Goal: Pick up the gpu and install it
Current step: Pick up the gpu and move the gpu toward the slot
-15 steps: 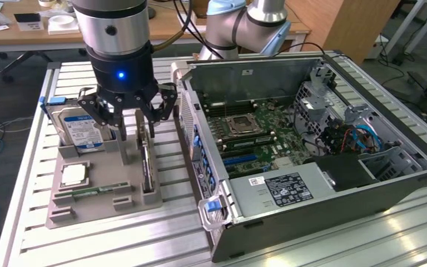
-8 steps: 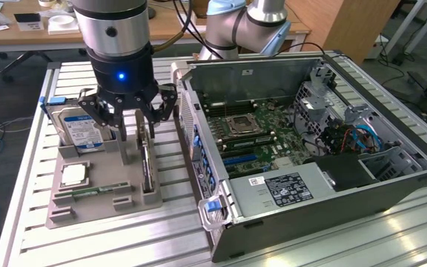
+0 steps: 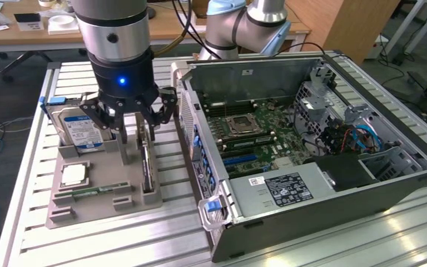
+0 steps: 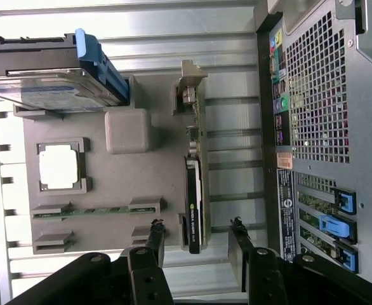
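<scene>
Black spread claw (image 4: 196, 225) hovers above thin flat gpu (image 4: 193, 190).

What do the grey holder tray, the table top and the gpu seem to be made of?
The grey holder tray: probably moulded plastic; matte, uniform grey, no shine.
The table top: likely aluminium; silver grooved slats with bright reflections.
The gpu: black, plastic-looking cooler on a thin circuit board, with a pale, seemingly metal end bracket.
</scene>
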Robot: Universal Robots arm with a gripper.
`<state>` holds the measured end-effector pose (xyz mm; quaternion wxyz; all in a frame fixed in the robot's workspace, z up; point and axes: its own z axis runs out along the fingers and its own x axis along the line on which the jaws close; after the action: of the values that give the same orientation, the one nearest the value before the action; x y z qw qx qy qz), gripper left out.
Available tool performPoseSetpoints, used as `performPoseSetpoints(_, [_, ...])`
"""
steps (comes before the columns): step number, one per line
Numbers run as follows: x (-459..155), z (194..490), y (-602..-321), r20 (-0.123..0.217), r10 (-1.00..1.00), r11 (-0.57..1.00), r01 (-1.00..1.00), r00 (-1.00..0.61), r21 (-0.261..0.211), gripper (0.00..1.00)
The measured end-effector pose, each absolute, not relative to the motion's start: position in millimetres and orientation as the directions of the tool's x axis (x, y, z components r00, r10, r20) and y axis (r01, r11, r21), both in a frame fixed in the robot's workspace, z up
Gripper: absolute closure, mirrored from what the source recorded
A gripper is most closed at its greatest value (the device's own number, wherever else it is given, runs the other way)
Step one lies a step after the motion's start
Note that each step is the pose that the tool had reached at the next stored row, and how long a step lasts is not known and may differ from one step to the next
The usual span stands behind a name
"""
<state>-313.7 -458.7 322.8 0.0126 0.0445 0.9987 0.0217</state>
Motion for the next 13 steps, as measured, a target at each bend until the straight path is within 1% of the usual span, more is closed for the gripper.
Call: performPoseSetpoints(13, [-313.7,317.6,-458.7,-0.023,0.089,0.995,0.088,-0.996,0.045,0.47])
